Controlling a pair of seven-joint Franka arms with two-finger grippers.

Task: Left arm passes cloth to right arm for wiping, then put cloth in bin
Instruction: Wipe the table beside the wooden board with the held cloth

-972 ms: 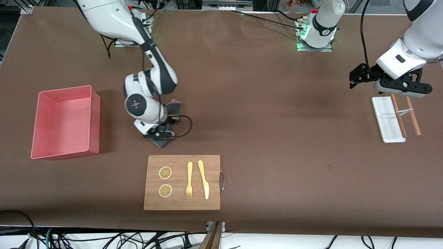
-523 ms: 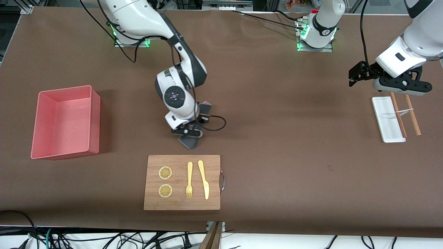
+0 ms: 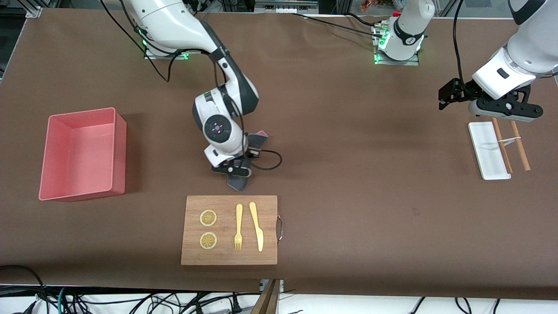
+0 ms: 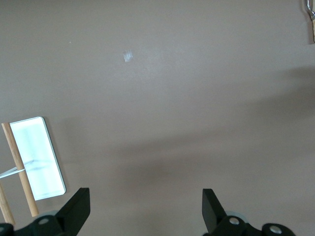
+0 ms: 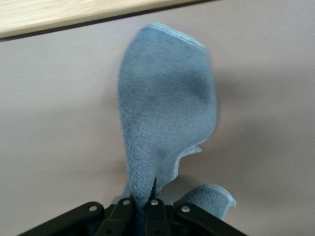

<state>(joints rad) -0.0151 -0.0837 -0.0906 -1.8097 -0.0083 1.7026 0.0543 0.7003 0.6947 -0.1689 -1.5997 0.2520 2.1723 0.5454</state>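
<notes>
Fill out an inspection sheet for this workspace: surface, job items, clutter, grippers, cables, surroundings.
Surface: brown table, one small pale scuff in the left wrist view.
Job's things: cloth grey, trailing on the table just above the wooden board; bin pink, toward the right arm's end, holding nothing visible.
Clutter: two lemon slices, fork and knife on the board; small white board stand with wooden legs toward the left arm's end.
Grippers: right gripper jaws shut on the cloth; left gripper open, waiting over the table near the stand.
Cables: black lead looping at the right wrist.
Surroundings: cable tangle below the table edge.
</notes>
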